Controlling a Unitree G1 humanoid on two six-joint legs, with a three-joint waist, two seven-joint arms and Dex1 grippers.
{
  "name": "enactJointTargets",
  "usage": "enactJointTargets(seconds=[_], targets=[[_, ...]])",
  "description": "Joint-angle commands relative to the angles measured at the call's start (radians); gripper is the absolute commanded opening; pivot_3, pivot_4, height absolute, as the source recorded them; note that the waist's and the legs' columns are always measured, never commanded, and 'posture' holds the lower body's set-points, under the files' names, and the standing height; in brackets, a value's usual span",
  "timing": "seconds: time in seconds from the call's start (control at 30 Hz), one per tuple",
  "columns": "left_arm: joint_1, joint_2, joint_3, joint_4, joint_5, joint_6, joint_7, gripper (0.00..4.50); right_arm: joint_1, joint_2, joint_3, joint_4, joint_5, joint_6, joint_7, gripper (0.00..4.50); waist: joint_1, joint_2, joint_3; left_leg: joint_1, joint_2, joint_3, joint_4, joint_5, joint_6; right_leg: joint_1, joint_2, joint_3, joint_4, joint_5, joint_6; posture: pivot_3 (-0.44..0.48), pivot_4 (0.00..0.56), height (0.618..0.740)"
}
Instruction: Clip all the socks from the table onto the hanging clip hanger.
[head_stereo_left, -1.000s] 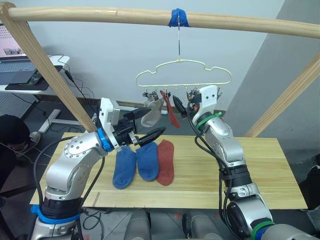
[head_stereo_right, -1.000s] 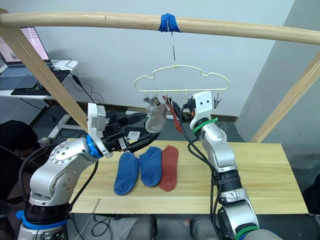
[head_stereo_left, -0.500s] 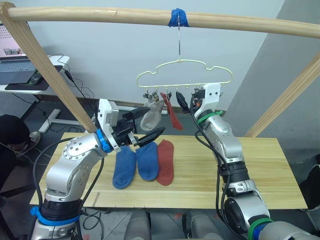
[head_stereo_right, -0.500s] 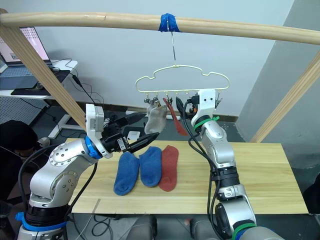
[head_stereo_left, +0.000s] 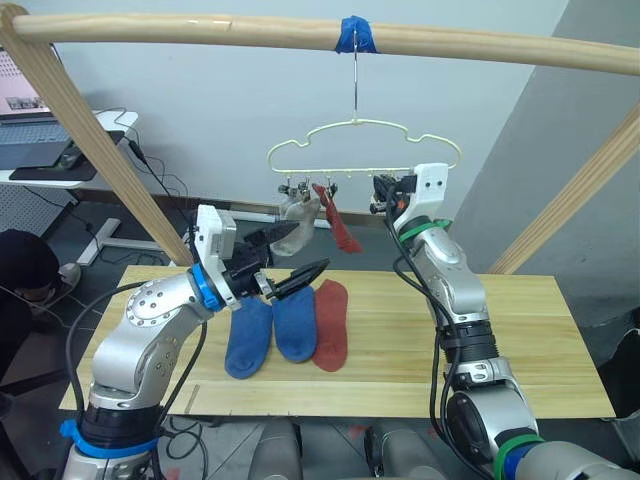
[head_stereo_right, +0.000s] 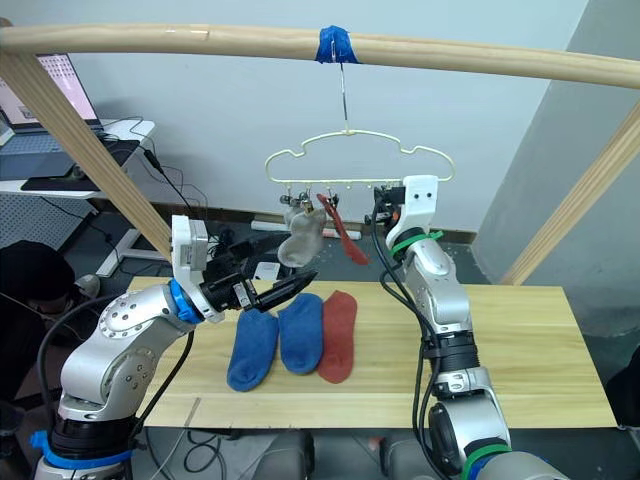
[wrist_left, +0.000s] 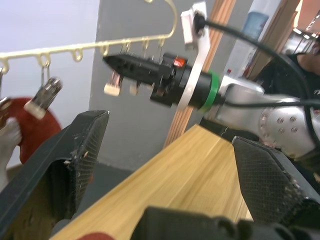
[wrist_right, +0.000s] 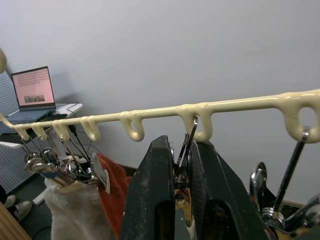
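Right hand (wrist_right: 182, 200) pinches a clip (wrist_right: 183, 165) on the clip hanger (head_stereo_left: 362, 150); left hand (head_stereo_left: 300, 262) wide, empty. Next: fetch a sock at 6 o'clock.

right pincer (wrist_right: 181, 197) pinching a clip (wrist_right: 183, 172), clip hanger (wrist_right: 210, 106) above

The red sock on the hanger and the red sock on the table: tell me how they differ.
The red sock on the hanger hangs slanted from a clip of the clip hanger, beside a grey sock; the red sock on the table lies flat on the table, next to two blue socks. One is off the wood, the other rests on it. Both are red ankle socks.
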Motion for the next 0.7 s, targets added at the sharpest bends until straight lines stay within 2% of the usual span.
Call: enactJointTargets(seconds=[0.03, 0.23, 0.47, 0.7], targets=[[0.012, -0.008, -0.055, 0.043, 0.084, -0.027, 0.030, 4.50, -0.008, -0.009, -0.005, -0.036, 0.025, 0.003, 0.015, 0.09, 0.000, 0.002, 0.001, 0.000, 0.000, 0.000, 0.000, 0.000, 0.000, 0.000, 0.000, 0.000, 0.000, 0.000, 0.000, 0.083, 0.160, 0.740], [-0.041, -0.080, -0.240, 0.295, 0.316, -0.099, 0.104, 4.50, 0.003, -0.037, -0.009, -0.055, 0.036, 0.045, 0.026, 0.09, 0.001, 0.003, 0.002, 0.000, 0.000, 0.000, 0.000, 0.000, 0.000, 0.000, 0.000, 0.000, 0.000, 0.000, 0.000, 0.058, 0.165, 0.740], [-0.249, -0.197, -0.364, 0.734, 0.549, -0.254, 0.185, 4.50, 0.021, -0.047, 0.000, -0.094, 0.044, 0.079, 0.015, 0.09, -0.001, 0.003, 0.003, 0.000, -0.001, 0.000, 0.001, 0.000, 0.000, 0.000, 0.000, 0.000, 0.000, 0.000, 0.000, 0.012, 0.168, 0.740], [-0.366, -0.269, -0.397, 1.020, 0.633, -0.252, 0.178, 4.50, 0.037, -0.055, -0.004, -0.142, 0.041, 0.106, -0.006, 0.09, -0.013, 0.003, 0.003, -0.001, 0.000, 0.000, -0.001, 0.000, 0.000, 0.000, 0.001, 0.000, -0.001, -0.001, 0.001, -0.029, 0.165, 0.740]])
